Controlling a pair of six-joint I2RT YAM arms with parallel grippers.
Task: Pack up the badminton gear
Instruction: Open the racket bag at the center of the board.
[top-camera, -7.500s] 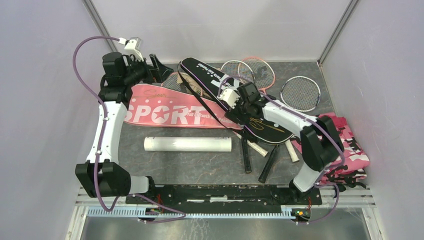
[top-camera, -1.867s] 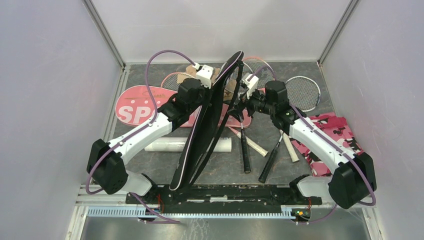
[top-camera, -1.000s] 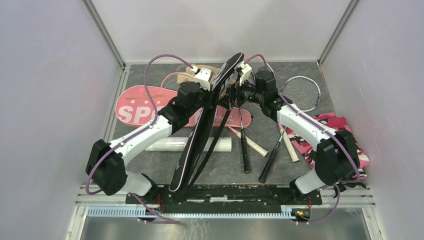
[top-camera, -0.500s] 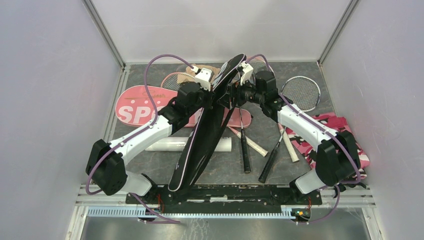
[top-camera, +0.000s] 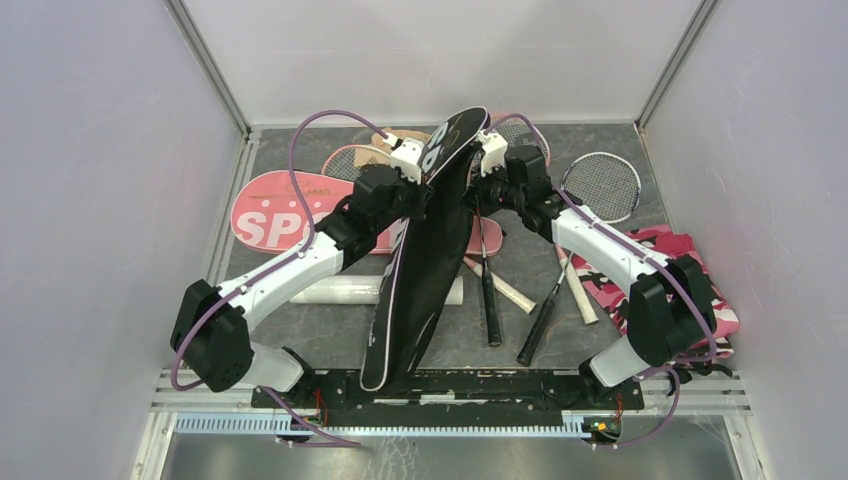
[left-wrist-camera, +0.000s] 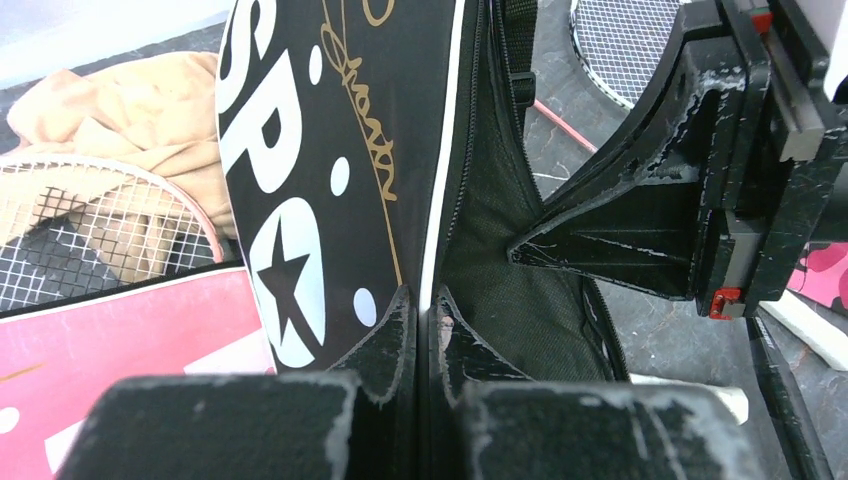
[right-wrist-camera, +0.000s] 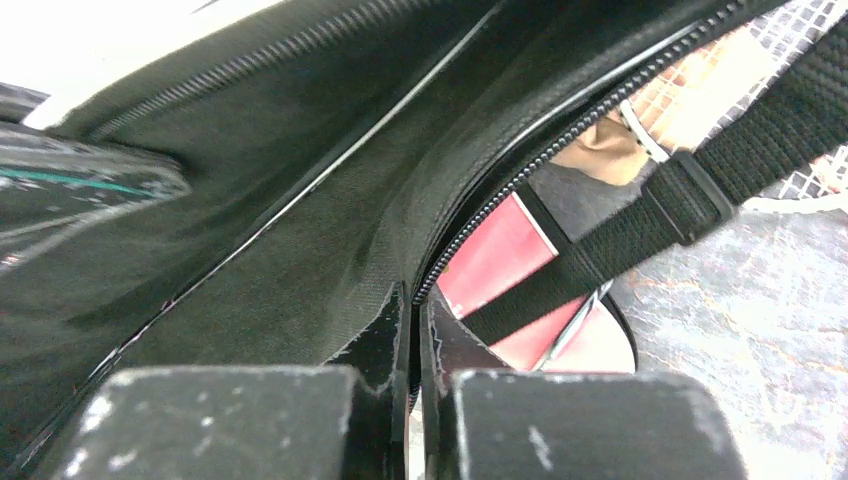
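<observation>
The black cover (top-camera: 425, 260) stands on its long edge across the middle of the counter. Its narrow end is down by the near edge between the arm bases, and its wide end is lifted toward the far edge. The left fingers (left-wrist-camera: 398, 335) are clenched on the piped rim of one flap, and the right fingers (right-wrist-camera: 388, 335) are clenched on the zipper edge of the other.

Both holds are thin pinches on slick fabric, so pulling the flaps apart too hard would likely slip a rim free and let the cover flop. Its strap (right-wrist-camera: 640, 225) hangs loose and could snag the racket handles (top-camera: 490, 300) lying beneath. With both arms busy, neither is free to feed in a racket (top-camera: 600, 185).

The white tube (top-camera: 335, 290) and pink cover (top-camera: 270, 215) lie under the left arm. The camouflage cloth (top-camera: 690, 270) sits at the right edge, and a tan cloth (left-wrist-camera: 110, 100) lies near the far edge.
</observation>
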